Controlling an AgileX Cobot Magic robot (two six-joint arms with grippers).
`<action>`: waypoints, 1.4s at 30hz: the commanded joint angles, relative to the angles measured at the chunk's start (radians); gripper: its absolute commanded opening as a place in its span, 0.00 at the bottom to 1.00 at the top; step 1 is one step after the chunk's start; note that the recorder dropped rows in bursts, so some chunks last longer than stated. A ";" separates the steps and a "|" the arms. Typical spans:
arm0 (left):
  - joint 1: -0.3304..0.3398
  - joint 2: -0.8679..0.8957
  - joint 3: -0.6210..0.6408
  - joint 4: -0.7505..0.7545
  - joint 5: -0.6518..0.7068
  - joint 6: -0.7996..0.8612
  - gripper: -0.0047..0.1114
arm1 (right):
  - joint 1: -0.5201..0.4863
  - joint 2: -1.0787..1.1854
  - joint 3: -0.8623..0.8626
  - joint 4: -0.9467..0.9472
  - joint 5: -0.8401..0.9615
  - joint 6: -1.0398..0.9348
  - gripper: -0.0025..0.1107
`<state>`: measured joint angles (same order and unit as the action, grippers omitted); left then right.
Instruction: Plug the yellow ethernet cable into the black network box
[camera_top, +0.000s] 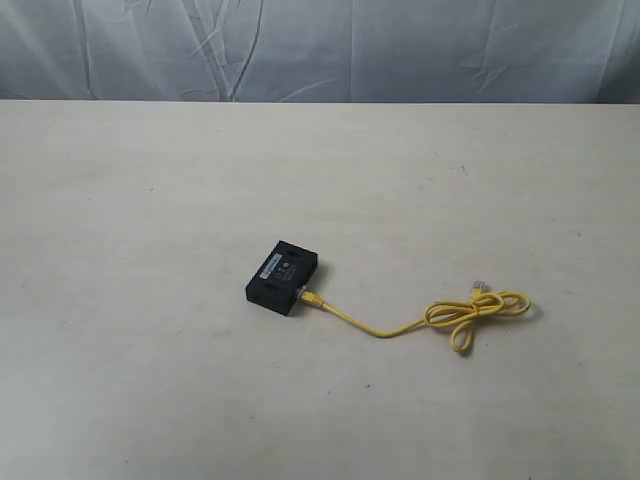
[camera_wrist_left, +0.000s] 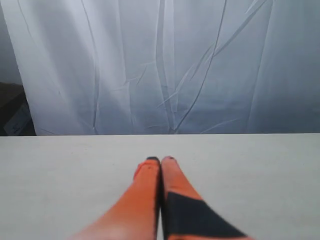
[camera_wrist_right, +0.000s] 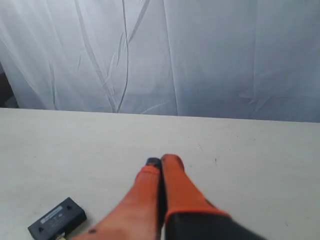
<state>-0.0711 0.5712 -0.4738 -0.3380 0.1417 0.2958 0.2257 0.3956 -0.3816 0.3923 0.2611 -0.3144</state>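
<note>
On the worktop (camera_top: 150, 190) we see the black network box (camera_top: 283, 277), pale-labelled, centred; the yellow ethernet cable (camera_top: 378, 333) touches its side, looped farther right. Our left hand (camera_wrist_left: 160, 160) and right hand (camera_wrist_right: 161, 161) are clenched, empty.

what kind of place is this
Probably a staged robot test bench, not a lived-in room: a plain pale table, a wrinkled cloth backdrop hung behind it, and just a black network box and yellow ethernet cable laid out.

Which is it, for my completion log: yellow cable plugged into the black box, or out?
Apparently in: one end of the yellow cable enters the side of the black box; depth: cannot tell.
</note>
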 joint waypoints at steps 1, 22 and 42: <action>0.003 -0.035 0.011 -0.002 -0.029 -0.005 0.04 | -0.005 -0.049 0.016 0.004 -0.021 0.001 0.02; 0.003 -0.035 0.011 -0.002 -0.030 -0.005 0.04 | -0.005 -0.056 0.021 -0.066 -0.032 0.003 0.02; 0.003 -0.035 0.011 -0.002 -0.030 -0.005 0.04 | -0.005 -0.184 0.219 -0.317 -0.041 0.350 0.02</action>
<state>-0.0711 0.5430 -0.4672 -0.3380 0.1239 0.2958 0.2257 0.2623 -0.2307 0.0871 0.2246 0.0324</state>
